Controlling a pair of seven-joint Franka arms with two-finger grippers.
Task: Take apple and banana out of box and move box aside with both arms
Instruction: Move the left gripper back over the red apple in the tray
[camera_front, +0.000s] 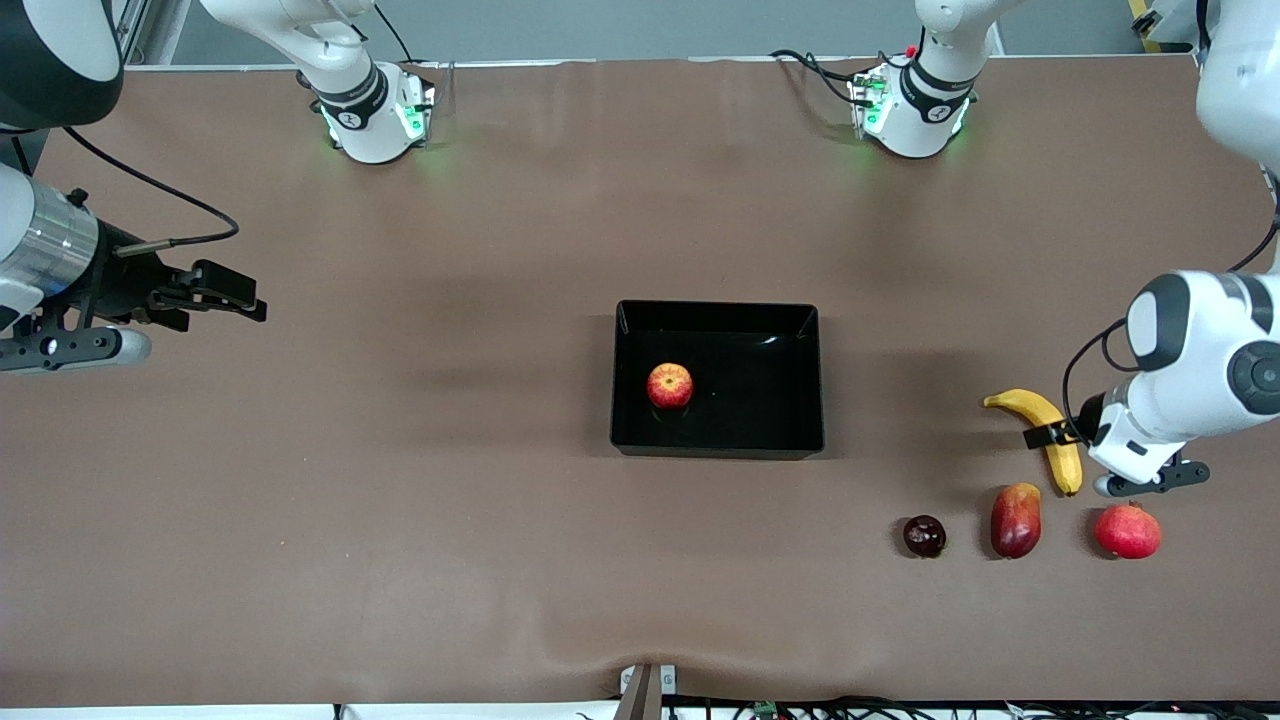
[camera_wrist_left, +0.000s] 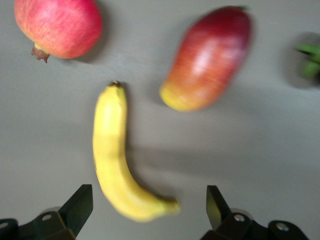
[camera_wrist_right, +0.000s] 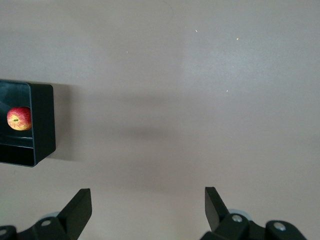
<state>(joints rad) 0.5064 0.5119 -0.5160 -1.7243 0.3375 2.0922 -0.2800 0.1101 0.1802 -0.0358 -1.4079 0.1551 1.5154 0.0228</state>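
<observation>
The black tray (camera_front: 760, 395) sits mid-table with the red apple (camera_front: 669, 386) in it. The yellow banana (camera_front: 1045, 428) lies on the table toward the left arm's end. My left gripper (camera_front: 1062, 438) is open and low over the banana's stem half. In the left wrist view the banana (camera_wrist_left: 112, 160) lies between the spread fingers (camera_wrist_left: 80, 206) of the left gripper (camera_wrist_left: 148, 206), which do not touch it. My right gripper (camera_front: 232, 297) is open and empty over bare table toward the right arm's end. The right wrist view shows it (camera_wrist_right: 147, 206) with the tray (camera_wrist_right: 44, 125) and apple (camera_wrist_right: 19, 118) farther off.
A dark-red mango (camera_front: 1015, 519), a pinkish pomegranate (camera_front: 1127, 531) and a small dark round fruit (camera_front: 924, 536) lie in a row nearer the front camera than the banana. The mango (camera_wrist_left: 207, 57) and pomegranate (camera_wrist_left: 57, 27) also show in the left wrist view.
</observation>
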